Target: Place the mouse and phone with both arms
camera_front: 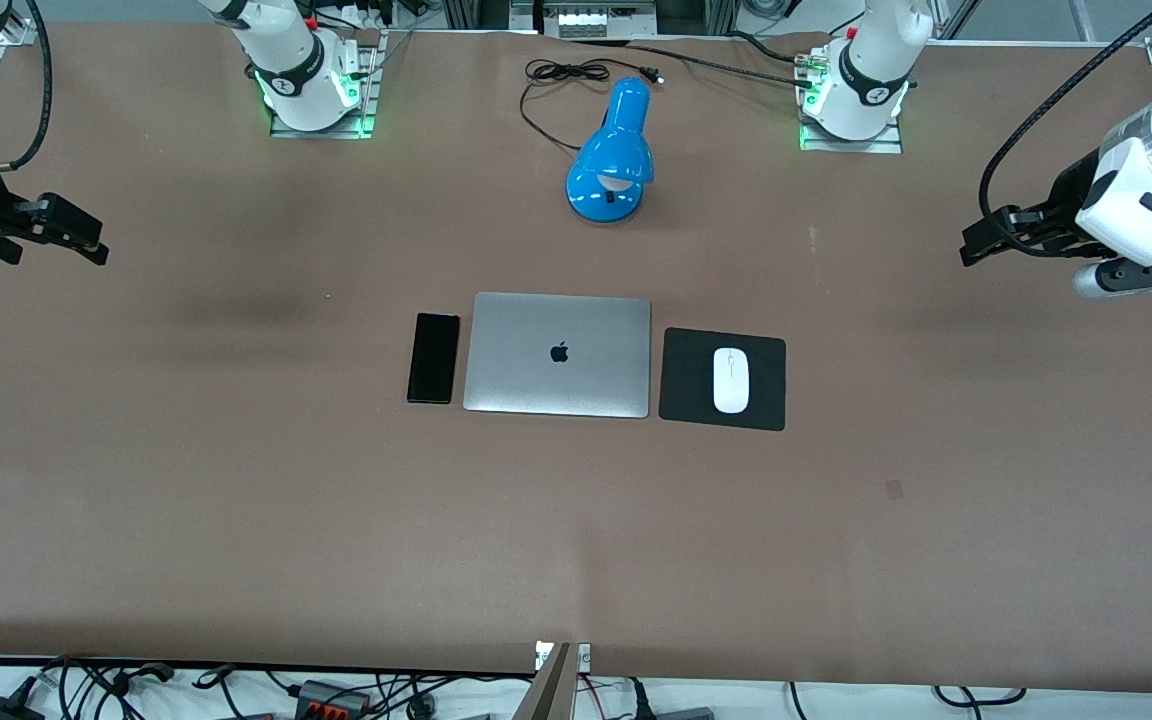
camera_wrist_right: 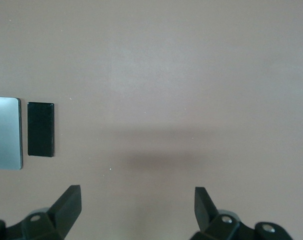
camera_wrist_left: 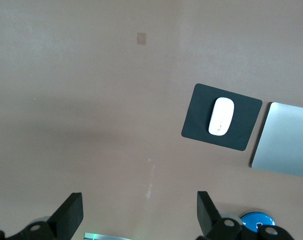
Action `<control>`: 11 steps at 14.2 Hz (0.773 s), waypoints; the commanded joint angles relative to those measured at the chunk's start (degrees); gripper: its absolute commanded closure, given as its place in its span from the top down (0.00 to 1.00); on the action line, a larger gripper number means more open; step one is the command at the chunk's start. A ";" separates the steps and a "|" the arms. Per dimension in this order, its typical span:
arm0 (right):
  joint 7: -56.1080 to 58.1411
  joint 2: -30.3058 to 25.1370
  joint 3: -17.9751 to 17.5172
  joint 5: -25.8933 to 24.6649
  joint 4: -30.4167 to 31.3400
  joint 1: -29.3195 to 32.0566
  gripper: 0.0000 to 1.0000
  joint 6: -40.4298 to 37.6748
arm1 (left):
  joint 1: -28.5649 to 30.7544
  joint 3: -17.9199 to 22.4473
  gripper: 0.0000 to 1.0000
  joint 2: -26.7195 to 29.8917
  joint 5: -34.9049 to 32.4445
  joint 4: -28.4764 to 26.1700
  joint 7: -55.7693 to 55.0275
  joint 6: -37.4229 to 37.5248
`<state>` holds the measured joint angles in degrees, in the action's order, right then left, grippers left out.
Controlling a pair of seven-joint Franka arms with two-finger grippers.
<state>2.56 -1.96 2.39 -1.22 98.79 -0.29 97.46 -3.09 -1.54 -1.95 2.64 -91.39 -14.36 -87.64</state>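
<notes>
The white oval mouse [camera_front: 731, 380] [camera_wrist_left: 221, 116] lies on a flat black pad [camera_front: 686, 400] [camera_wrist_left: 196, 125], beside the closed silver laptop [camera_front: 558, 354] toward the left arm's end. The slim black phone [camera_front: 434, 357] [camera_wrist_right: 41, 129] lies flat on the table beside the laptop's edge toward the right arm's end. My left gripper [camera_front: 978, 240] [camera_wrist_left: 140, 210] hangs open and holds nothing, over bare table at the left arm's end, well apart from the mouse. My right gripper [camera_front: 86, 235] [camera_wrist_right: 137, 202] is open too, over bare table at the right arm's end, well apart from the phone.
A blue desk lamp [camera_front: 616, 150] with a black cord stands between the two arm bases, farther from the front camera than the laptop. Brown table surface [camera_front: 576, 540] stretches wide around the row of things. Cables lie along the table's near edge.
</notes>
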 commanded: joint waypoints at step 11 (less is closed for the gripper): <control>-0.19 -0.94 -0.19 0.51 0.62 0.63 1.00 1.76 | 0.10 -0.13 1.00 -0.34 0.78 0.95 0.13 0.10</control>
<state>2.52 -2.01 2.40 -1.14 98.88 -0.21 98.58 -3.10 -1.57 -2.02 2.64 -91.38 -14.36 -87.70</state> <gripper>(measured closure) 0.000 0.000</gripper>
